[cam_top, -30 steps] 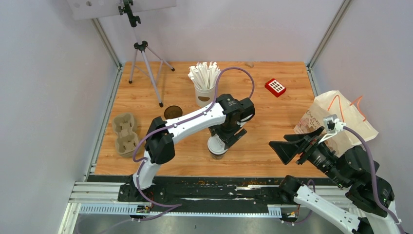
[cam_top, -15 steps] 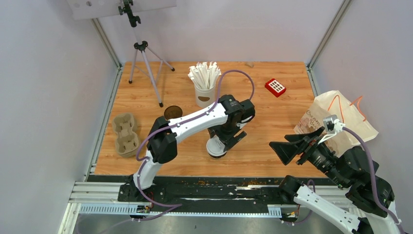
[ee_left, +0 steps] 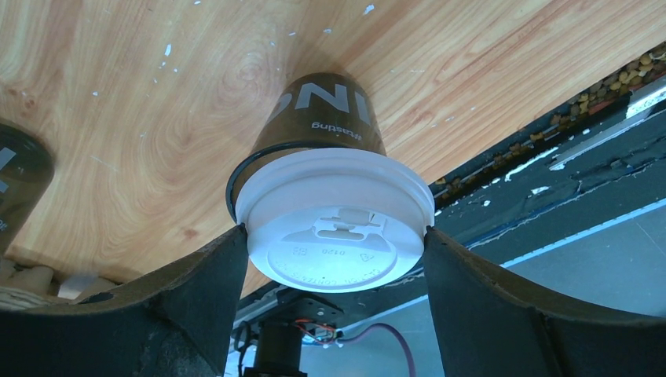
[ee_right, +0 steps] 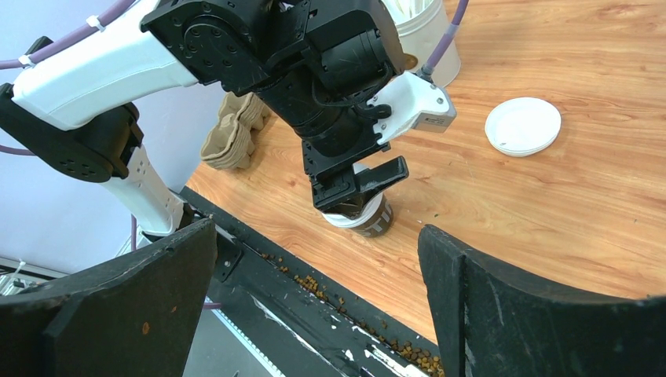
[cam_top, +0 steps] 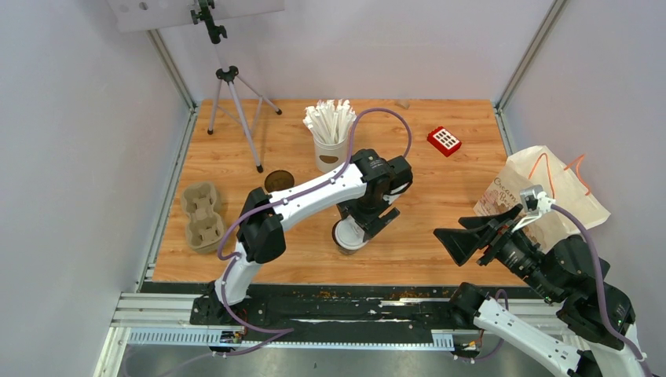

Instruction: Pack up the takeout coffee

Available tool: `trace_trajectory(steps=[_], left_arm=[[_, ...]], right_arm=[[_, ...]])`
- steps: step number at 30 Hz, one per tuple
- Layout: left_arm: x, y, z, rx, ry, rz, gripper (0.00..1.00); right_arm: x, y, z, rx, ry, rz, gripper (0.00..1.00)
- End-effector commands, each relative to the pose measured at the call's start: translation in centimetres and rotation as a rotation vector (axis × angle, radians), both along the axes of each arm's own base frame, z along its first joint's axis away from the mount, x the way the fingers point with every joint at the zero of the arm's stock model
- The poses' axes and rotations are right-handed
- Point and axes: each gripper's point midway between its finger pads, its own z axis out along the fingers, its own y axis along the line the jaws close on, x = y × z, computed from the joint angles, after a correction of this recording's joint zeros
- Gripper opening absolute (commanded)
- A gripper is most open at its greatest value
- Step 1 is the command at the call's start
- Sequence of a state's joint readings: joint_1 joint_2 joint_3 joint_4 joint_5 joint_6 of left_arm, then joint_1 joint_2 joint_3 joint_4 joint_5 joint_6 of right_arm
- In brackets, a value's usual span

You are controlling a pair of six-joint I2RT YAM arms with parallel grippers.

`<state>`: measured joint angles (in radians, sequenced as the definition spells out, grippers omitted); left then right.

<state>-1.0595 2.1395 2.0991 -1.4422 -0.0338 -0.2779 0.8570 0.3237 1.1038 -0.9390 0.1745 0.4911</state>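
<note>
The lidded cup (ee_left: 322, 118) is dark brown with pale lettering; its lid (ee_left: 334, 236) is white. The unlidded cup (cam_top: 278, 181) is equally dark. The tabletop (cam_top: 440, 188) shows light orange wood grain. A red block (cam_top: 444, 140) carries a white grid. The pulp carrier (cam_top: 203, 214) is beige, the paper bag (cam_top: 573, 200) tan with orange handles.

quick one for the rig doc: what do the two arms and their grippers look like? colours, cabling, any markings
Both match. The left arm and right arm have white link shells with chunky black joint housings. A purple cable loops loosely outside each arm up to its wrist. The left gripper and right gripper have broad, matte black, wedge-shaped fingers. No markings can be made out on either.
</note>
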Motion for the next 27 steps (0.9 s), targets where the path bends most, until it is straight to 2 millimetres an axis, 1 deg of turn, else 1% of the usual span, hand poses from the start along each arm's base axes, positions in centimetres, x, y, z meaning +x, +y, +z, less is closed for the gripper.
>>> trace_trajectory(steps=[1,6,20,27], left_arm=[[0.0,0.5,0.8,0.001,0.001,-0.016,0.84],[0.3,0.8,1.0,0.012,-0.02,-0.018,0.85],[0.5,1.3,-0.5,0.054,-0.013,-0.028,0.87],[0.6,1.2,-0.6,0.05,-0.015,-0.033,0.9]], right_arm=[[0.1,0.2,0.1,-0.001,-0.017,0.008,1.0],[0.2,0.6,0.2,0.0,-0.016,0.019,1.0],[0.3,0.5,0.1,-0.01,-0.017,0.016,1.0],[0.3,0.7,-0.1,-0.019,-0.016,0.019,1.0]])
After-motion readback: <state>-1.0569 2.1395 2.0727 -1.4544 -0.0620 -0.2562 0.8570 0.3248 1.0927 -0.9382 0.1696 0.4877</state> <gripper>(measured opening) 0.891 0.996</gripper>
